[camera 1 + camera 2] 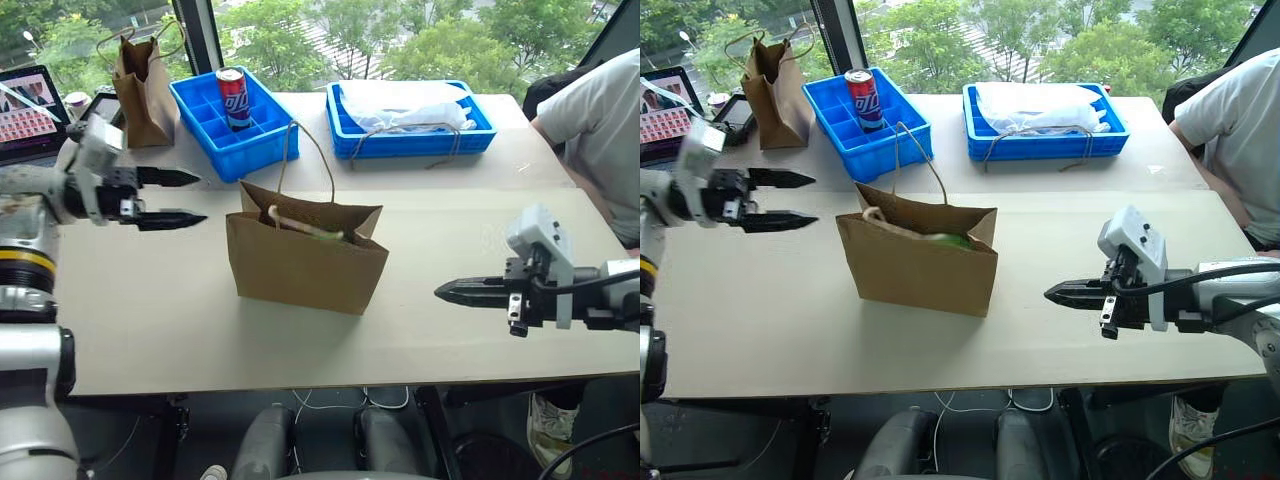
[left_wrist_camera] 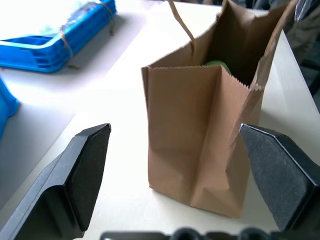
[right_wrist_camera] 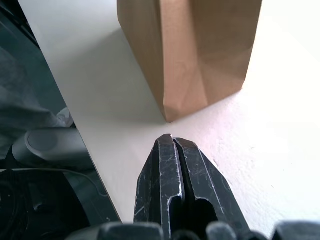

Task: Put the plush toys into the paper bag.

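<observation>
The wide plain brown kraft paper bag (image 1: 305, 262) with thin twine loop handles stands upright near the middle of the pale table (image 1: 150, 330), mouth open. Inside it, a rounded light-green plush toy (image 1: 952, 240) shows just below the rim (only a small part is visible); the red chili plush cannot be made out.

The left gripper (image 1: 172, 198) hangs above the table to the left of the bag, apart from it, its two black fingers spread wide and empty. The right gripper (image 1: 450, 292) hovers to the right of the bag, pointing toward it, fingers pressed together with nothing between them.

Behind the bag, a blue compartment tray (image 1: 205, 115) holds a red drink can (image 1: 233, 97). A second blue tray (image 1: 480, 125) holds white plastic wrapping (image 1: 400, 105). A narrower darker-brown paper bag (image 1: 143, 90) stands at the far left. A person's white sleeve (image 1: 600, 130) shows at the right edge.
</observation>
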